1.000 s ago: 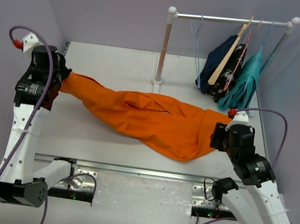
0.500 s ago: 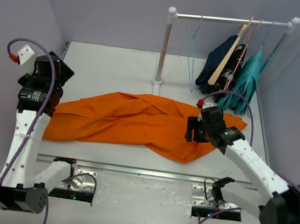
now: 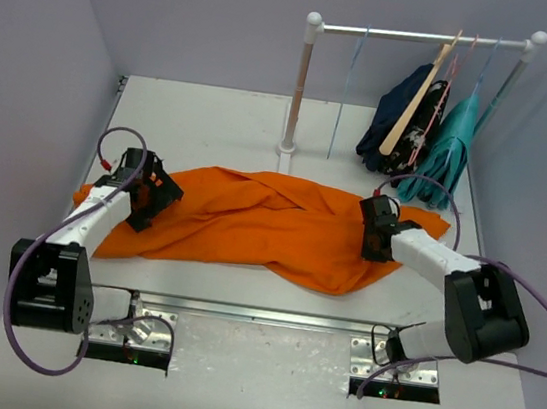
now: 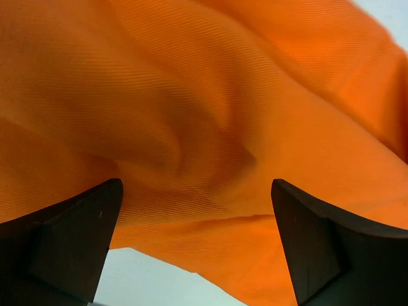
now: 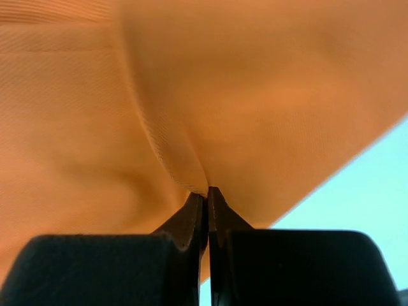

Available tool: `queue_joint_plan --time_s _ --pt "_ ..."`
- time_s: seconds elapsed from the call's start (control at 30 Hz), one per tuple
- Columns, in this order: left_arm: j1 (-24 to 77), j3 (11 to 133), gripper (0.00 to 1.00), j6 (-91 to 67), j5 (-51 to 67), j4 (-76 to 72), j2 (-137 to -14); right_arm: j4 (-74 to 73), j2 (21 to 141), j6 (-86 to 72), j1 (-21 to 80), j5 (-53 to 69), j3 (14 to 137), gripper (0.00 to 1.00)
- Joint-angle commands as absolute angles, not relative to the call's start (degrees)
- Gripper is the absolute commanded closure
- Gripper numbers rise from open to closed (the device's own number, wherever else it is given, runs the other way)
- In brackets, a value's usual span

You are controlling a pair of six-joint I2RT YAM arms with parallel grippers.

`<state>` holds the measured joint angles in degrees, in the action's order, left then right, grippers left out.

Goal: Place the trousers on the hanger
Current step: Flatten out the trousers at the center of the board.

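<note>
Under the right claw (image 5: 207, 191), pinched shut on a fold, and the wide-open left claw (image 4: 194, 191), the orange trousers (image 3: 271, 224) sprawl; a left-hand grip seems due before lifting toward the pale blue hanger (image 3: 346, 93) beyond.

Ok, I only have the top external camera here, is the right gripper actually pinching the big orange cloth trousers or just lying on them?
Observer: Pinching, it looks like. In the right wrist view the right gripper is shut, and a crease of the large bright orange cloth trousers runs straight into its tips.
Operator: And the other arm?
Observer: The left gripper is wide open in its wrist view. Cloth bulges beyond the gap, and neither finger grips it.
Operator: Any tabletop visible under there?
Observer: Yes, a sliver of pale table shows below the cloth's edge, between the fingers.
</note>
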<state>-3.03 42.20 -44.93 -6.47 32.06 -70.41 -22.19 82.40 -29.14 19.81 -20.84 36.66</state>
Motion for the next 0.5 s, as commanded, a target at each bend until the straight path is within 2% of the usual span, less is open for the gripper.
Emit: queue_joint_plan --time_s 0.0,0.13,0.23,0.33,0.47 --pt "-2.8 43.7 0.00 -53.3 -11.5 27.8 -73.8 -22.8 64.9 -34.9 16.8 -27.3 29.5 1.00" --pt "-2.7 47.4 0.00 -57.4 -16.5 27.2 -81.2 -26.5 49.1 -44.5 10.5 -31.2 21.5 1.00" --pt "-2.7 55.8 0.00 -57.1 -16.4 28.9 -91.3 -32.1 36.2 -55.0 7.4 -32.5 17.5 1.00" --pt "-2.2 68.4 0.00 -55.4 -17.1 34.3 -104.9 -40.1 28.8 -62.4 5.8 -34.3 14.8 1.00" --pt "-1.2 77.9 0.00 -54.6 -20.2 36.6 -114.2 -48.4 20.7 -72.8 5.4 -32.3 14.5 0.98"
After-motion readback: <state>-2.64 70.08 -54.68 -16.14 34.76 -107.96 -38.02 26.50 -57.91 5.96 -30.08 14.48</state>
